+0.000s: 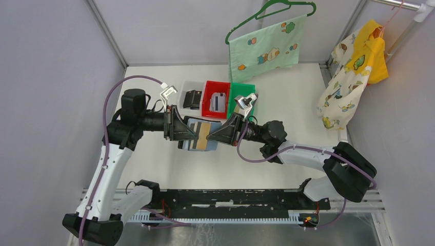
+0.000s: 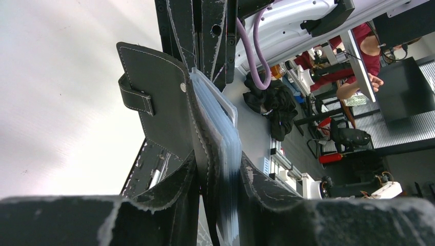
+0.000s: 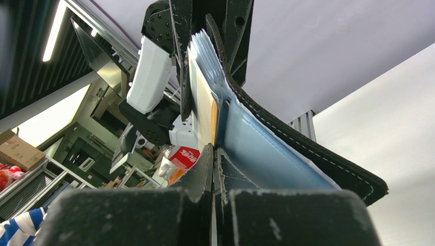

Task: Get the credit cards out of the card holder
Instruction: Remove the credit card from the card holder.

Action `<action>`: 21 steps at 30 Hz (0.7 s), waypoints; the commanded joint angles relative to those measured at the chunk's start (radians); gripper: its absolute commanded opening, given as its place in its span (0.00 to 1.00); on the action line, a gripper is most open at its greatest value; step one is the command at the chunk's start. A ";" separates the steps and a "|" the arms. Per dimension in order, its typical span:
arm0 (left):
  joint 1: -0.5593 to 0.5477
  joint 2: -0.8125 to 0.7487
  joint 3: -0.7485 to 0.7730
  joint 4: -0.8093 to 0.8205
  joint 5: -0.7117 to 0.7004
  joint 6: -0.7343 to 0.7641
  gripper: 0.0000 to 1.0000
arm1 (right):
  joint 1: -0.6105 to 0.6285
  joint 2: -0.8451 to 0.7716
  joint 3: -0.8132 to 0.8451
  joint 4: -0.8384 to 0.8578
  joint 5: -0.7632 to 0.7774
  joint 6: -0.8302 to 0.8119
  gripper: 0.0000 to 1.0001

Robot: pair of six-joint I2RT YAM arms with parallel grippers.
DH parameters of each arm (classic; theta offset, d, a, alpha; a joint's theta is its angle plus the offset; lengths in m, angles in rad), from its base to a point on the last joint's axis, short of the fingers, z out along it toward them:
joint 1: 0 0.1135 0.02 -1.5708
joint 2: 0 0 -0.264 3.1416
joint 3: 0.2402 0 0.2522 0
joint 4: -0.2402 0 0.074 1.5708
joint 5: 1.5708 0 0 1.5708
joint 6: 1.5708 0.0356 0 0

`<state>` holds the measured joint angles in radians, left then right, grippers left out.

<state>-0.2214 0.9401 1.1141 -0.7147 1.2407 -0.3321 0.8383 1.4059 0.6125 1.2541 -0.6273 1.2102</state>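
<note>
Hanging between the two arms, a black leather-like folding card holder with pale stitching and a small snap tab is held stretched open. It is clamped between the part-spread fingers of the left gripper, together with a fan of limp, bluish clear plastic sleeves. The right gripper is pressed together, apparently pinching the near edge of a stiff tan-gold plastic card that stands just ahead of its fingertips. The extraction step is judged to be in hand, with cards not yet freed from the sleeves. A straight pull along the sleeve is called for next, with the holder gripped firmly against it; the thin, smooth card could be lost from the pinch.
</note>
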 commanded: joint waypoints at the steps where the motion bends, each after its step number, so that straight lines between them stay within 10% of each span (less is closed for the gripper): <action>1: -0.003 -0.023 0.075 0.020 0.161 -0.011 0.29 | -0.028 -0.016 -0.034 -0.032 0.001 -0.021 0.00; 11: -0.002 -0.027 0.070 0.020 0.164 -0.004 0.29 | -0.031 -0.016 -0.033 -0.016 0.002 -0.015 0.00; 15: -0.002 -0.027 0.067 0.020 0.152 0.001 0.14 | -0.029 -0.015 -0.023 0.034 -0.013 0.001 0.01; 21: 0.001 -0.018 0.063 0.021 0.122 -0.002 0.02 | -0.018 0.034 0.028 0.160 -0.032 0.092 0.31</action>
<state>-0.2176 0.9398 1.1221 -0.7162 1.2633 -0.3317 0.8223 1.4029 0.5880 1.3014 -0.6495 1.2396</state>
